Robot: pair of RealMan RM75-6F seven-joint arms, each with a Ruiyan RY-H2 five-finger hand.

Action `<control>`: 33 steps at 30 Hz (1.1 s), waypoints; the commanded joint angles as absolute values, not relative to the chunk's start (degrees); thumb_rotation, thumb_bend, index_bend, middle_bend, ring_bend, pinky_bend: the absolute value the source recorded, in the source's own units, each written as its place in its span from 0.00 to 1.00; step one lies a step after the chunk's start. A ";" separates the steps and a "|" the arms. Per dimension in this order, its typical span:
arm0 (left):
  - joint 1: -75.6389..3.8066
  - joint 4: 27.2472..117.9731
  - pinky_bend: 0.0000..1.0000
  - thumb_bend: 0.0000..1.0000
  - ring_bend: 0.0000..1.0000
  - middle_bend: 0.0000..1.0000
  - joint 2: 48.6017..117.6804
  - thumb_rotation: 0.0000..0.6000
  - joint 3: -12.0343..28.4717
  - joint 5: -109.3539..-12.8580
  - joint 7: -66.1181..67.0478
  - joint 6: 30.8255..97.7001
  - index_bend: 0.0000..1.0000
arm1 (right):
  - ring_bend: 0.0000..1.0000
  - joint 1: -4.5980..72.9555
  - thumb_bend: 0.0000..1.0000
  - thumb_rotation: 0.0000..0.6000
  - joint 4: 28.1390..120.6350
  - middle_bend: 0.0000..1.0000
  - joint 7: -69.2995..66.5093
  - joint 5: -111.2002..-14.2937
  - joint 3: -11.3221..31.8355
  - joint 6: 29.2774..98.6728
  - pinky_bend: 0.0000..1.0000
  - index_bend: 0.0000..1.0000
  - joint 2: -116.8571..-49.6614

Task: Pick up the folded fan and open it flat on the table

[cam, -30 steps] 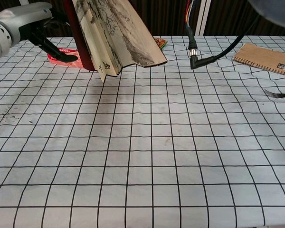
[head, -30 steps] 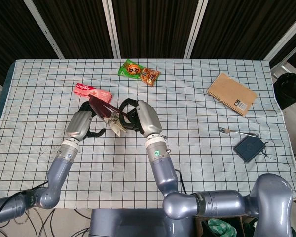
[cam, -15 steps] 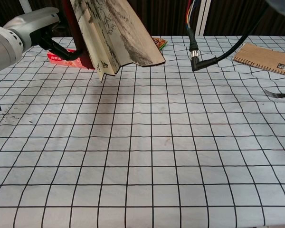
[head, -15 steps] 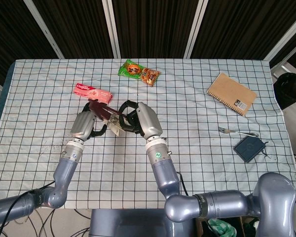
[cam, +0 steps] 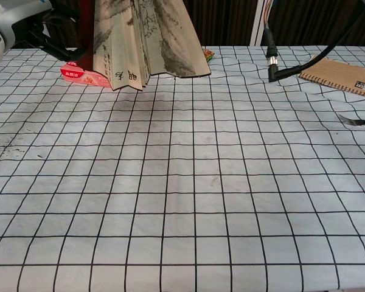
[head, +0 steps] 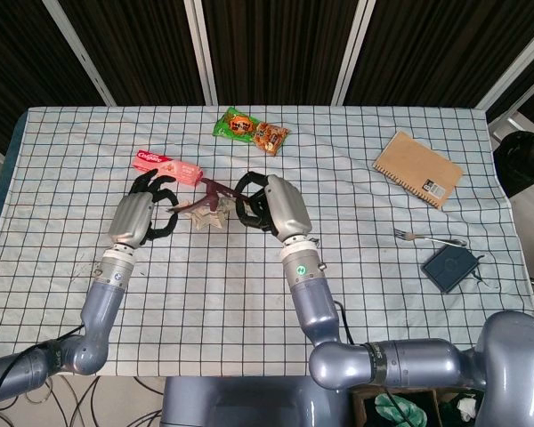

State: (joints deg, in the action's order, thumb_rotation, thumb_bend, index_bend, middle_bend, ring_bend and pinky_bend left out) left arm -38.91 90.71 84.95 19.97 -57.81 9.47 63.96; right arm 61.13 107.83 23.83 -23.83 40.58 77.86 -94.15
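Partly opened fan (head: 206, 209) held above the counter (head: 356, 294), toward its far left part, between both hands. Left hand (head: 135, 218) and right hand (head: 283, 206) each had dark fingers curled onto an end of the fan; pleated paper hung down, as the chest view showed (cam: 143, 39). A pink toothpaste box (head: 166, 165) lay just beyond, a snack packet (head: 251, 130) near the far edge, a notebook (head: 417, 168) toward the far right corner.
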 commanded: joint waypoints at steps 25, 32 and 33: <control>-37.55 89.72 0.06 0.50 0.00 0.20 79.75 1.00 20.31 -57.61 7.32 64.62 0.60 | 1.00 50.64 0.82 1.00 91.78 0.97 24.73 -50.50 22.28 80.28 0.97 0.89 -85.79; -38.10 88.48 0.06 0.50 0.00 0.20 81.71 1.00 19.30 -57.79 7.83 64.46 0.60 | 1.00 47.85 0.82 1.00 89.87 0.97 24.26 -52.86 20.14 80.50 0.97 0.89 -86.10; -38.12 88.44 0.06 0.50 0.00 0.20 81.91 1.00 19.21 -57.84 7.83 64.49 0.60 | 1.00 47.52 0.82 1.00 89.78 0.97 24.22 -53.01 20.02 80.51 0.97 0.89 -86.10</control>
State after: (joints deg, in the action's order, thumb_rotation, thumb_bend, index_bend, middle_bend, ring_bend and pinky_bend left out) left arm -38.07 88.50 81.76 19.32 -57.79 7.80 64.48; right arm 47.83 90.01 24.33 -52.77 20.27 80.46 -86.06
